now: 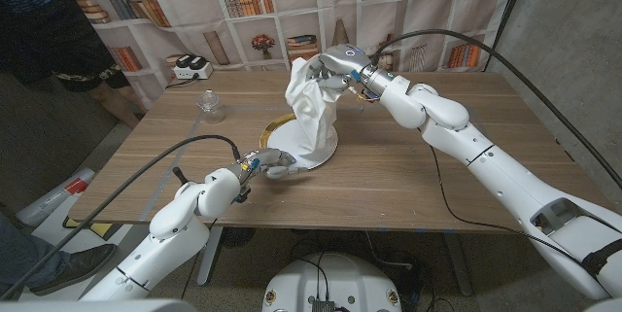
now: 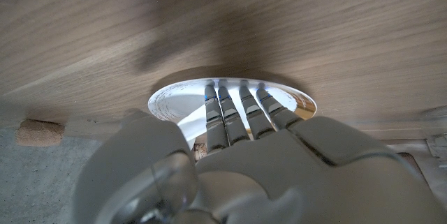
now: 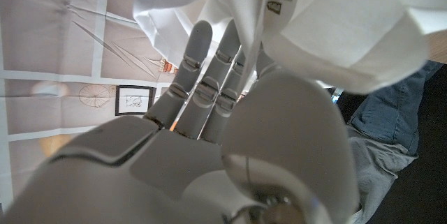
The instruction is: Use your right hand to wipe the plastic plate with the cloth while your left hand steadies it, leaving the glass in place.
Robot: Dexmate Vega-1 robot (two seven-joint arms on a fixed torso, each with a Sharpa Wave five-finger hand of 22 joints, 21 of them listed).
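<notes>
A white plastic plate [image 1: 280, 143] with a yellowish rim lies at the table's middle. My right hand [image 1: 330, 65] holds a white cloth [image 1: 311, 108] above it, and the cloth hangs down onto the plate. In the right wrist view the cloth [image 3: 328, 28] is bunched over my fingers [image 3: 209, 77]. My left hand [image 1: 272, 166] is at the plate's near edge. In the left wrist view its fingers [image 2: 237, 109] reach onto the plate [image 2: 167, 100]. A clear glass [image 1: 211, 106] stands upright to the left of the plate.
The wooden table [image 1: 457, 171] runs wide to the right. A white box with black parts [image 1: 190, 67] sits at the far left edge. A person in dark clothes [image 1: 49, 30] stands at the left. A bookshelf backdrop [image 1: 253, 1] hangs behind.
</notes>
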